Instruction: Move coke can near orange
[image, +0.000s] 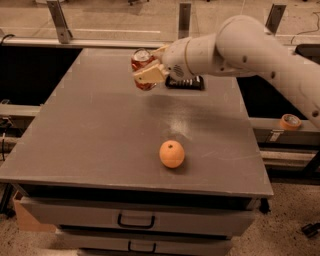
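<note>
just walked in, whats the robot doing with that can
The robot's gripper is shut on the coke can, holding it over the far part of the grey table, apparently lifted off the surface. The orange sits alone nearer the front edge, well apart from the can. A flat black packet lies on the table just behind the gripper. The can is not yet beside the orange.

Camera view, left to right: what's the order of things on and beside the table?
In order: red cylindrical coke can, clamped in the gripper over the far end of the grey table → round orange fruit → flat black rectangular packet → tan tape roll, off the table's right side.
</note>
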